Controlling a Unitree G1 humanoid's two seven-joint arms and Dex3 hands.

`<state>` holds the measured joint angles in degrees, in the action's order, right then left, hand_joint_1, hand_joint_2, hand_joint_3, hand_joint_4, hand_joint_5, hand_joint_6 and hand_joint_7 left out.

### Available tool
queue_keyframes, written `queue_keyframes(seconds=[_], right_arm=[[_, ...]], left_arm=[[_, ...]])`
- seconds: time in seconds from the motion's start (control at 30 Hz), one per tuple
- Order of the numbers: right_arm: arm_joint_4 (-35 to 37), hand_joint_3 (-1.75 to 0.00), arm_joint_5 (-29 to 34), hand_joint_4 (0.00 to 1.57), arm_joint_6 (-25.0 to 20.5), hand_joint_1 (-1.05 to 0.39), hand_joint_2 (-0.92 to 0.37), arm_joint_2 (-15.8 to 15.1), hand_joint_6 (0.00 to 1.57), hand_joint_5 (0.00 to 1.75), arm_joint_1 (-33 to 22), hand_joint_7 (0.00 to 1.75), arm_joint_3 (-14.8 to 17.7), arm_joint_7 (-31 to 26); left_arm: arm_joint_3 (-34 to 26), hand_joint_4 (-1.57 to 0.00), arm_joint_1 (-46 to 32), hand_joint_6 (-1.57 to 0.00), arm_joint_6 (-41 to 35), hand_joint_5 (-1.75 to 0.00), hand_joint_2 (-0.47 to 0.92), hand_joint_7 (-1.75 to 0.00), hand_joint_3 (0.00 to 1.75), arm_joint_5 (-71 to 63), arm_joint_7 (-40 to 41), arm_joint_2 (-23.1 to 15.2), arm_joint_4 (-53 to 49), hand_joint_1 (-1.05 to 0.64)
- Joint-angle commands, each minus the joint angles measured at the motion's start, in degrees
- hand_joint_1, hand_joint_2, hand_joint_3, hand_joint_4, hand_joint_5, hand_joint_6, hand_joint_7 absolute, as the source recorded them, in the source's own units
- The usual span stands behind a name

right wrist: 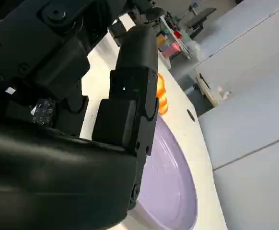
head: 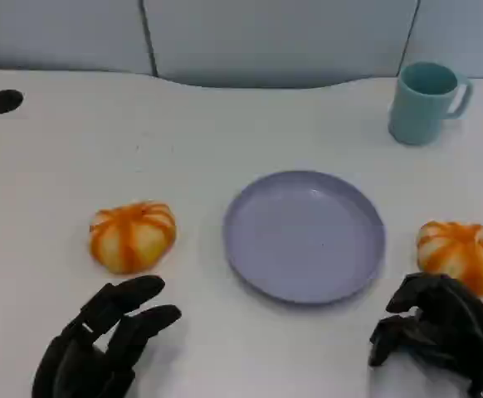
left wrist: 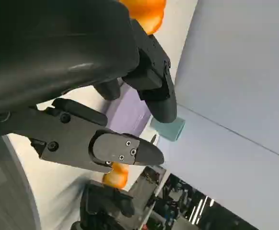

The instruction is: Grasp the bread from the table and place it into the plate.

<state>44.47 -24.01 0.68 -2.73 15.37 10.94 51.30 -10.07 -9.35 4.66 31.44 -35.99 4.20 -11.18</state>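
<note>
1. On the counter, 2 orange-striped bread rolls are lying to either side of the lavender plate: the left bread is sitting apart from the plate's left rim, and the right bread is sitting just beside its right rim.
2. Nothing is lying in the plate, so the placing step is not yet done.
3. The left hand is hovering near the left bread, not touching it, with its fingers spread apart and holding nothing.
4. The right hand is sitting just in front of the right bread with its fingers curled downward; nothing is showing inside them, and contact with the bread is not evident.
5. Judged status: the task is standing at the approach stage. Neither bread is being gripped or lifted.
6. Remaining work: closing a hand on a bread, lifting it, carrying it over the plate and releasing it there.
7. A teal mug is standing at the far right of the counter, well apart from both hands.
</note>
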Motion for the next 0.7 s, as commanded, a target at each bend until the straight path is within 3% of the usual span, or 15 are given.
queue_keyframes(seconds=[0.03,0.7], right_arm=[[0.59,0.00,0.31,1.57,-0.46,-1.05,-0.44,-0.89,1.57,0.46,-0.64,0.20,0.25,-0.16],[0.19,0.00,0.49,1.57,0.17,-1.05,-0.45,-0.71,1.57,0.47,-1.01,0.21,0.19,-0.55]], left_arm=[[-0.46,-0.53,-0.23,-0.51,0.46,-1.32,0.92,-0.69,0.16,-0.47,0.87,-0.63,0.44,-0.40],[-0.58,-0.52,0.05,-0.55,0.73,-1.32,0.92,-0.74,0.18,0.07,-0.63,-0.96,-0.33,-0.39]])
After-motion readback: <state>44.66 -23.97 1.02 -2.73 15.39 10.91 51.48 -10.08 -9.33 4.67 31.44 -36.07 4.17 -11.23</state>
